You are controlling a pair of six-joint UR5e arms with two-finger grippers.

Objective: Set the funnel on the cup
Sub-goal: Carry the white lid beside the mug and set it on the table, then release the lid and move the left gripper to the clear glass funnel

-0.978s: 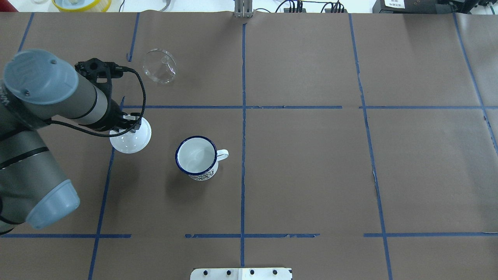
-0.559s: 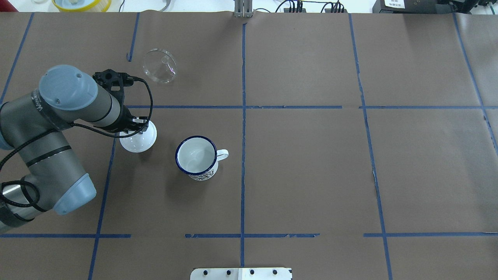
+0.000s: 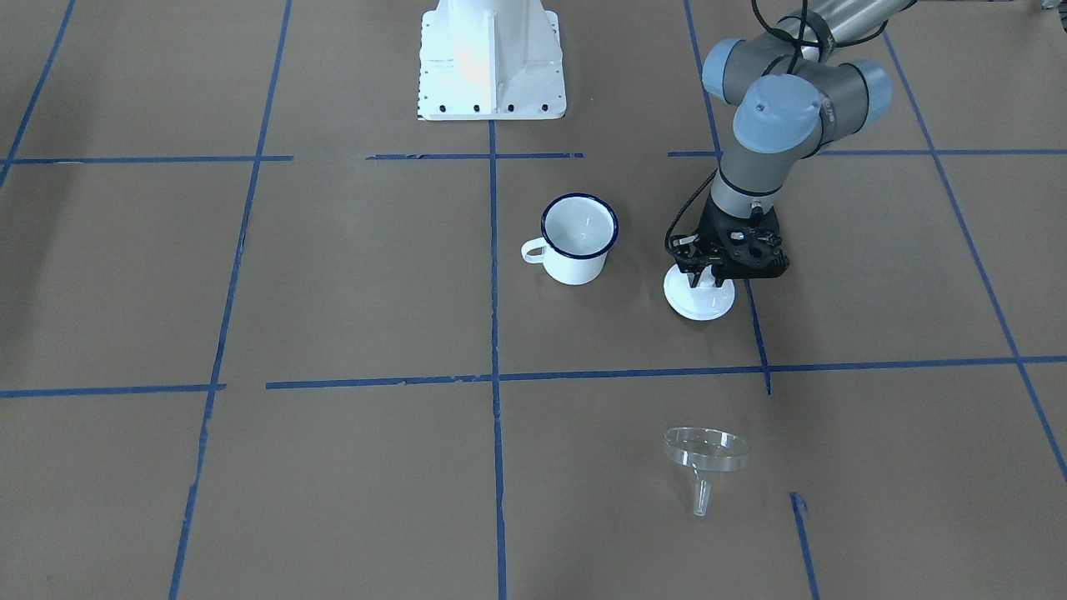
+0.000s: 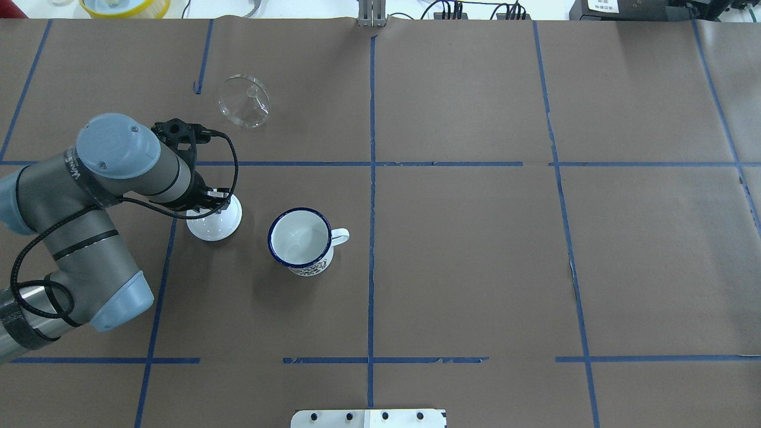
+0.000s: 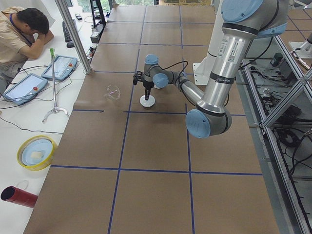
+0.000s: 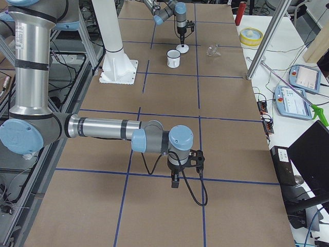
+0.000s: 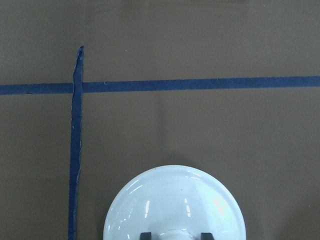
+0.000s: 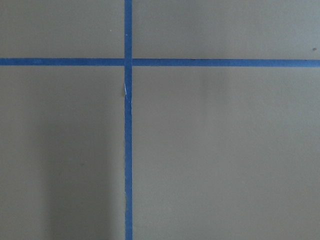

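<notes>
My left gripper point(image 4: 213, 201) is clamped narrow on the lid point(image 4: 215, 224), just left of the cup point(image 4: 299, 238). The funnel point(image 4: 244, 101) lies on its side farther back, well apart. The right gripper point(image 6: 175, 181) stands open and empty above the table.

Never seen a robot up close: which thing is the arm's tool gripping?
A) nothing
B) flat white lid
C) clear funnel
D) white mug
B: the tool clamps the white lid by its knob; the funnel lies apart.
</notes>
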